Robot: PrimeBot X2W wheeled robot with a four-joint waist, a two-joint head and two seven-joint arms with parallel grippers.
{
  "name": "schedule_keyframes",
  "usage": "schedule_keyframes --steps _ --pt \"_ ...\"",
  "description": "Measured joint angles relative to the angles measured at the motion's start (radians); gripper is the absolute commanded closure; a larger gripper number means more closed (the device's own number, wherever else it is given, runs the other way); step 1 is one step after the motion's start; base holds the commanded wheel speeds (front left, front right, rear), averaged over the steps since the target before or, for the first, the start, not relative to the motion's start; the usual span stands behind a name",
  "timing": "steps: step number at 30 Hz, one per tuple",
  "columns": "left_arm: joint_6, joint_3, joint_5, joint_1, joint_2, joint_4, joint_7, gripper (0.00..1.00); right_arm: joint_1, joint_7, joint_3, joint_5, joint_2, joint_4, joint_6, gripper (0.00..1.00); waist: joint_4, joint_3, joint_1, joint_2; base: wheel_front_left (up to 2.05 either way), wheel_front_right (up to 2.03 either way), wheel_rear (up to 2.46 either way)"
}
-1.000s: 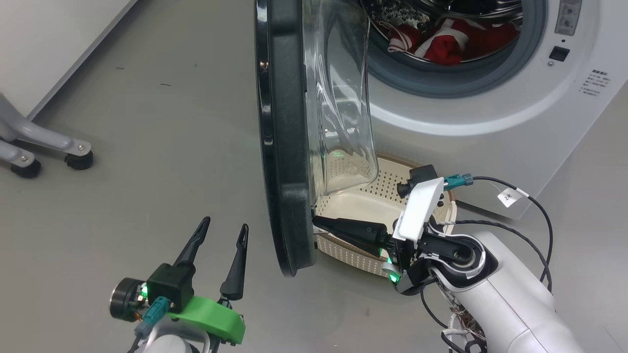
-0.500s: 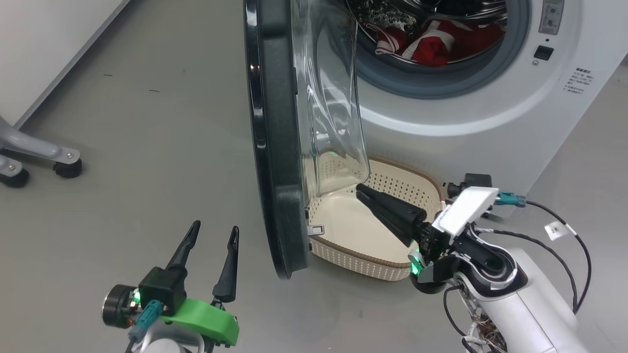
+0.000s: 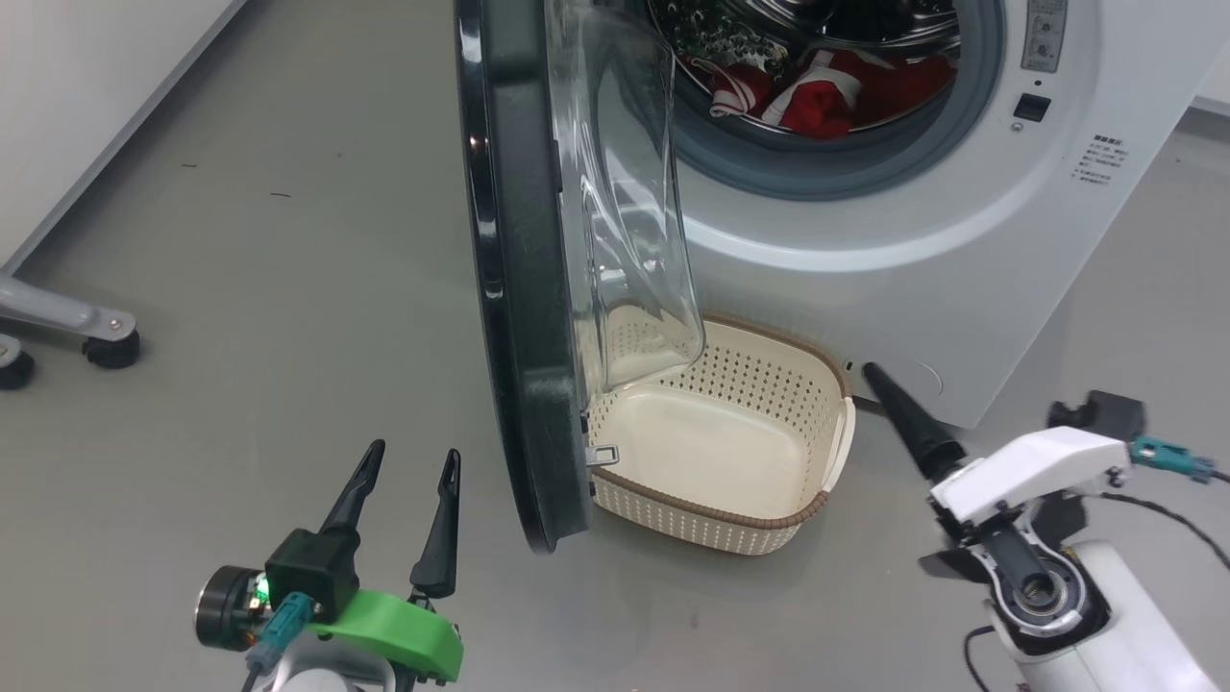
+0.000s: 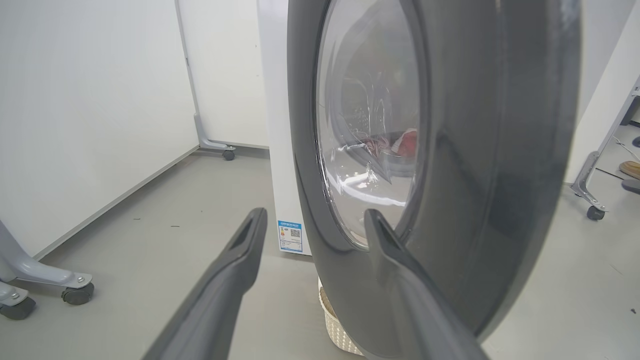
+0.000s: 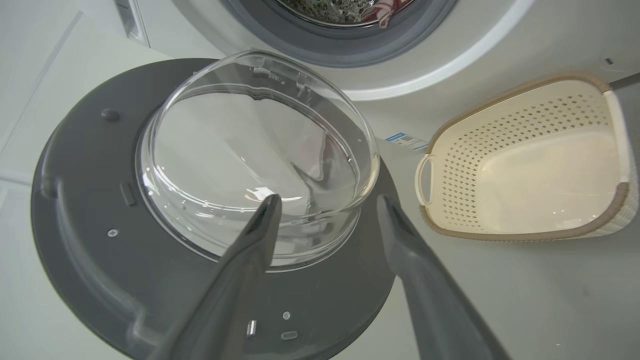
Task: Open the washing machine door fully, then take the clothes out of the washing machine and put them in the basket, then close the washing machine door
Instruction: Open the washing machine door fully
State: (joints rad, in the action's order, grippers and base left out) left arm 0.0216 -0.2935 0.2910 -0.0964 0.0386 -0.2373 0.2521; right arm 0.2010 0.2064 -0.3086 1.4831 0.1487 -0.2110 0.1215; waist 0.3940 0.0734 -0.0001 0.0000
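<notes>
The washing machine [image 3: 865,240] stands at the back, with the red and white clothes [image 3: 836,91] lying in its drum. The washing machine door [image 3: 509,288] juts out edge-on toward me, and its glass bowl [image 3: 625,192] hangs over the left end of the basket [image 3: 711,505]. The basket is empty on the floor. My left gripper [image 3: 413,452] is open, left of the door's lower edge and apart from it. In the left wrist view the door [image 4: 500,150] is close ahead. My right gripper [image 5: 329,200] is open and holds nothing. Its dark finger [image 3: 903,413] points up just right of the basket.
A grey frame leg on casters [image 3: 96,341] stands at the far left by the white wall [image 3: 77,77]. In the left wrist view another wheeled leg [image 4: 592,210] and a shoe [image 4: 630,170] sit to the right of the door. Grey floor lies between my left gripper and the casters.
My right gripper has drawn back from the door's lower edge, across the basket to its right side, and opened. The camera has shifted slightly. The left gripper has stayed open.
</notes>
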Motion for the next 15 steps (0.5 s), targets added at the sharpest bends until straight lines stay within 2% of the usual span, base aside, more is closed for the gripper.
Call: schedule_keyframes --steps 4,8,11,13,15 --pt "0.002 0.002 0.004 0.001 0.000 -0.002 0.000 0.00 -0.015 -0.202 0.044 -0.216 0.072 -0.005 0.000 0.00 -0.004 -0.001 0.0000 0.0000 0.00 0.00 0.00" --pt "0.006 0.004 0.007 0.005 0.000 -0.003 0.000 0.00 -0.036 -0.358 0.040 -0.437 0.152 -0.037 0.000 0.00 -0.008 -0.004 0.0000 0.0000 0.00 0.00 0.00" --pt "0.006 0.004 0.007 0.009 0.000 -0.006 0.000 0.00 -0.046 -0.463 0.022 -0.587 0.186 -0.048 -0.003 0.00 -0.012 -0.007 0.0000 0.0001 0.00 0.00 0.00" --pt "0.006 0.004 0.007 0.012 0.000 -0.007 0.000 0.00 -0.047 -0.526 0.000 -0.671 0.197 -0.048 -0.031 0.00 -0.014 -0.009 0.0000 0.0000 0.00 0.00 0.00" --pt "0.006 0.004 0.007 0.015 0.000 -0.008 0.000 0.00 -0.047 -0.519 -0.020 -0.756 0.206 -0.047 -0.060 0.00 -0.015 -0.011 0.0000 0.0000 0.00 0.00 0.00"
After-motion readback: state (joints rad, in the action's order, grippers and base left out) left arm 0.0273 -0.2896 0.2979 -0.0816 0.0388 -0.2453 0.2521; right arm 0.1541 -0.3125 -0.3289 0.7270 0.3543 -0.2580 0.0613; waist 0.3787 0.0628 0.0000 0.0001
